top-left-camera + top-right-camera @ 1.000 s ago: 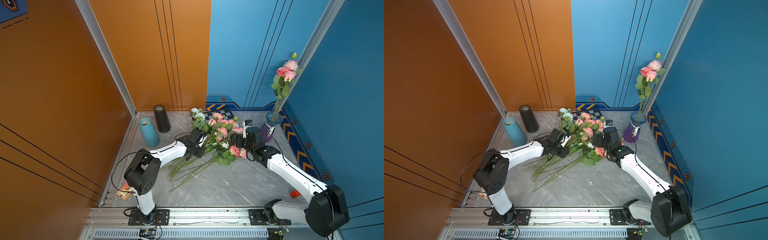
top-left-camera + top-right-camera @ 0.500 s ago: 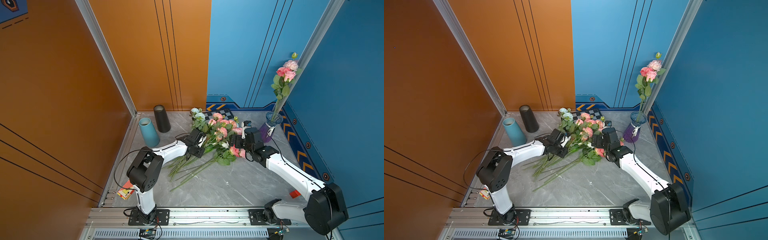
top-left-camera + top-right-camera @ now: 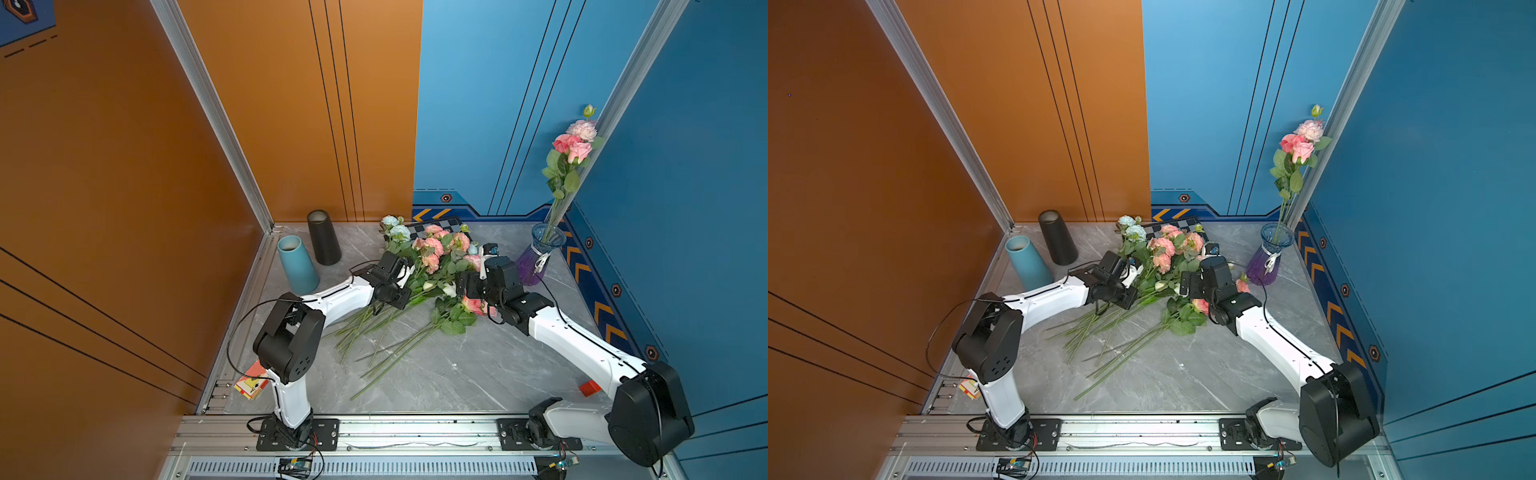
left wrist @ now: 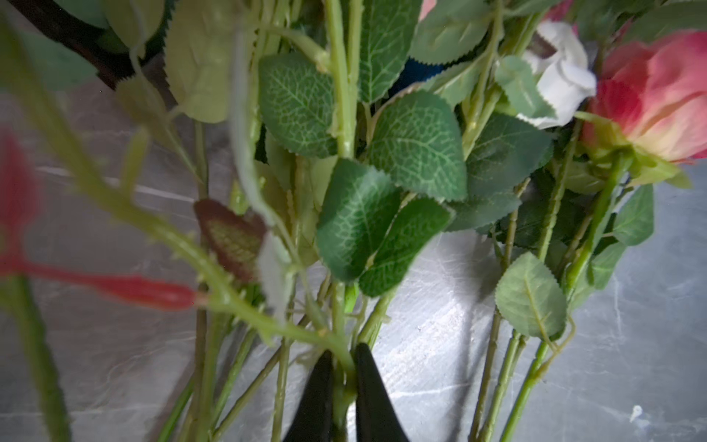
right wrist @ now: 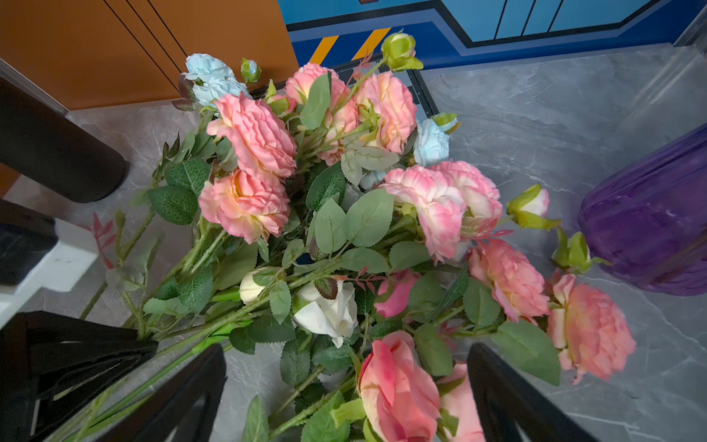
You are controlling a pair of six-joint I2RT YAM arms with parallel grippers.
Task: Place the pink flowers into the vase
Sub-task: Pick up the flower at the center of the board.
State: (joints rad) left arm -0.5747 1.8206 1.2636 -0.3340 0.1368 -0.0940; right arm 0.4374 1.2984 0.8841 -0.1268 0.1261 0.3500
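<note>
**L claw pinched on a stem, R claw wide over the heap**

L claw (image 4: 343, 354): the two black fingers (image 4: 315, 402) are together on a thorny green stem (image 4: 245, 308) low in the bunch, and the stem fills the gap betw. them. Can't tell which bloom that stem carries. Vs. 1 s ago the fingers have drawn in from part-open to this pinch. The L arm has barely shifted in both top views.

R claw (image 5: 346, 350): jaws wide apart, w/ a salmon-pink rose head (image 5: 398, 390) sitting in the gap below them. Same spread as 1 s ago. The R wrist has edged a little toward the bunch.

Pink flowers (image 3: 434, 249): most are ruffled salmon-pink blooms on long green leafy stems. They lie in a heap on the grey marble-look desk (image 3: 457, 374), betw. the two claws, heads toward the far wall and stems fanned toward the robot. Mixed in are white rose heads (image 5: 325, 310) and pale blue blooms (image 5: 208, 72). The heap has shifted a little vs. the earlier frames.

A few tall pink blooms (image 3: 571, 143) already stand in the purple-and-blue glass vase (image 3: 536, 262) at the far R corner of the desk, near the R claw. Same as before. In the R wrist view a bud of the heap lies just beside the vase wall.

Far L corner: a teal tapered cup (image 3: 297, 266) and a black tapered tube (image 3: 324, 237) stand side by side. A black-and-white checker board (image 3: 440, 226) lies under the heads at the back of the heap.
</note>
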